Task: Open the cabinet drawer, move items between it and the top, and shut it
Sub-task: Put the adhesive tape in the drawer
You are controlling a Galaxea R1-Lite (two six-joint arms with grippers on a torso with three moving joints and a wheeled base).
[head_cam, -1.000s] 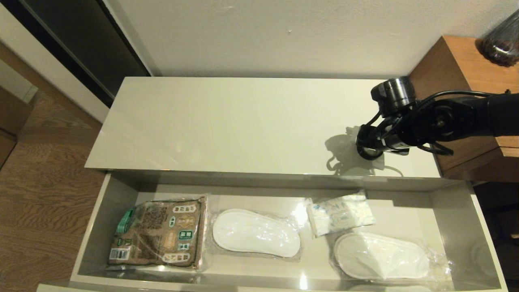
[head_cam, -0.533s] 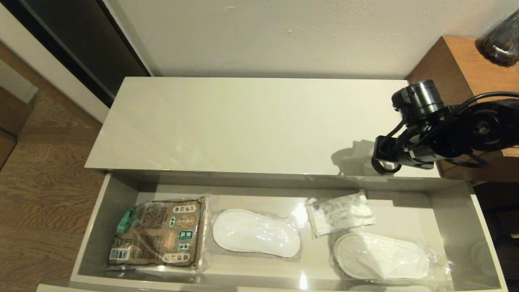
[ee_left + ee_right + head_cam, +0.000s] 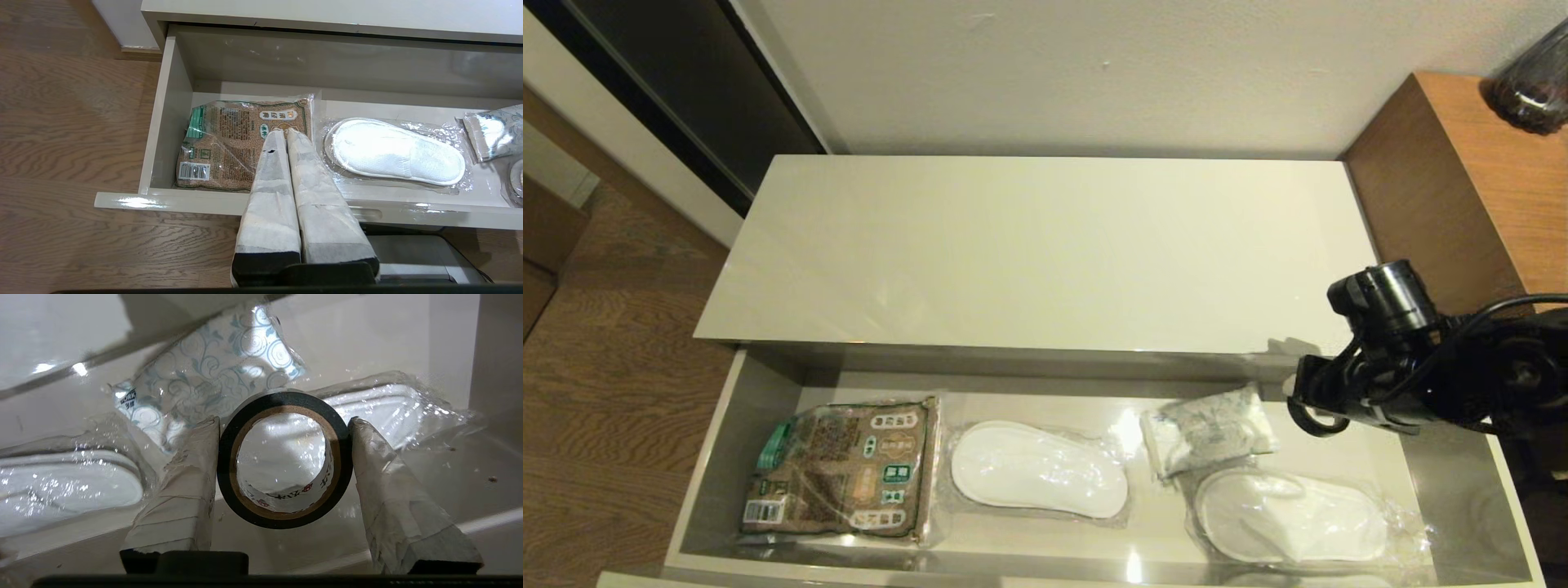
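Right wrist view: tape roll (image 3: 284, 458) is clamped between the right gripper (image 3: 282, 457) fingers, held above the open drawer (image 3: 1462, 482) at its right end, over the white packet (image 3: 1207, 428) and a bagged slipper (image 3: 1290, 516). Cabinet top (image 3: 1029, 253) is bare. Left gripper (image 3: 282, 131) is parked with fingers together before the drawer front.

Right gripper (image 3: 1308, 406) fingers mostly hidden behind own wrist in head view. Tape roll (image 3: 284, 458) blocks part of slipper (image 3: 380, 402) behind it. Print on packet (image 3: 212, 381) too small to read. Drawer (image 3: 1507, 498) front edge cut off below.
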